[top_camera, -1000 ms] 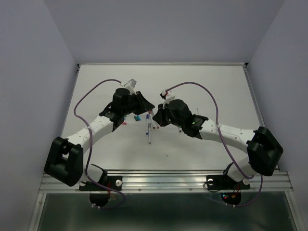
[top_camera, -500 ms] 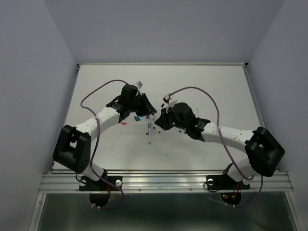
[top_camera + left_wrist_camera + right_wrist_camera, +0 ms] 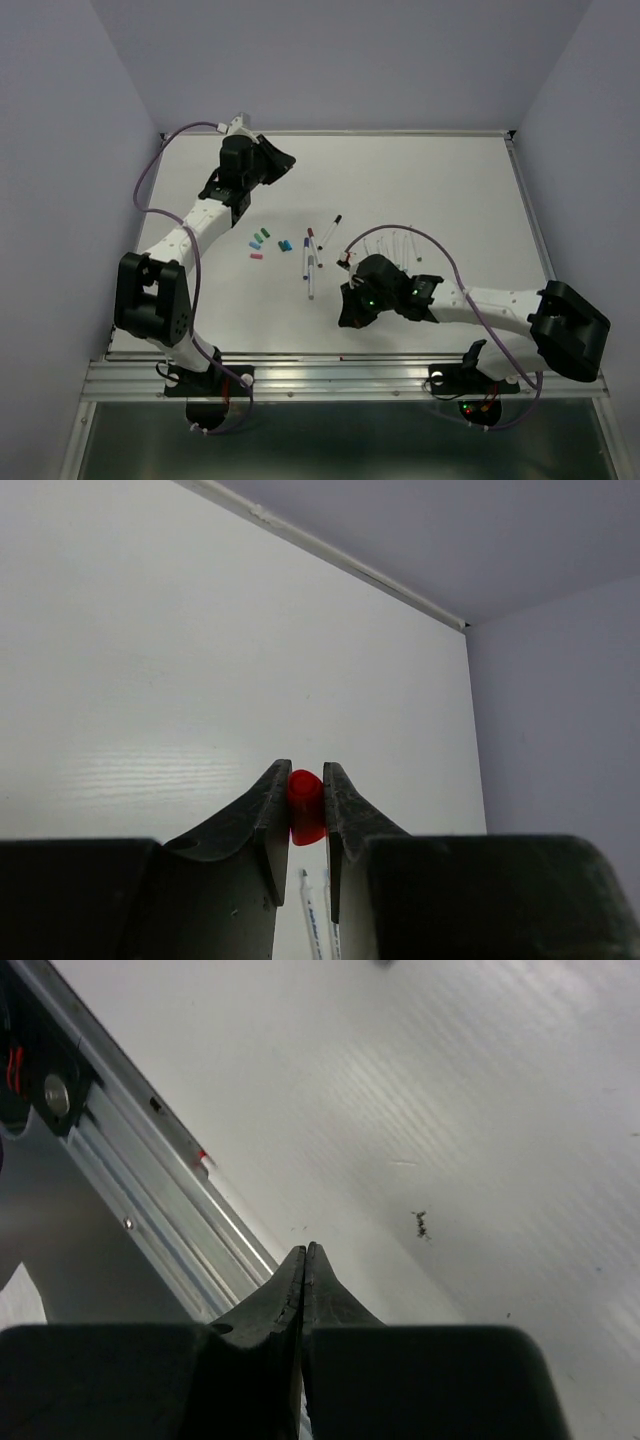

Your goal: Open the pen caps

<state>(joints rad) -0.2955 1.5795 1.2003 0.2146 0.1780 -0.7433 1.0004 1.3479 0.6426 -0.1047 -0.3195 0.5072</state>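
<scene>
A red pen cap [image 3: 306, 805] is pinched between the fingers of my left gripper [image 3: 306, 780], which is held up over the table's far left part [image 3: 280, 160]. No pen barrel is attached to the cap. My right gripper [image 3: 305, 1250] is shut with nothing in it, low over the table near the front rail [image 3: 347, 315]. Pens [image 3: 309, 262] lie in the middle of the table, one with a dark tip [image 3: 329, 231]. More white barrels [image 3: 392, 243] lie just behind the right arm. Loose pen caps in teal [image 3: 254, 241], green [image 3: 265, 234], blue [image 3: 285, 245] and pink [image 3: 256, 256] lie left of the pens.
The aluminium front rail [image 3: 130, 1190] runs right beside my right gripper. A raised rim [image 3: 330, 555] borders the table's far edge ahead of my left gripper. Grey walls stand on both sides.
Both grippers met over the pens in the middle. My left arm has swung to the far left with the red cap. My right arm has drawn back toward the front rail, its jaws fully shut.
</scene>
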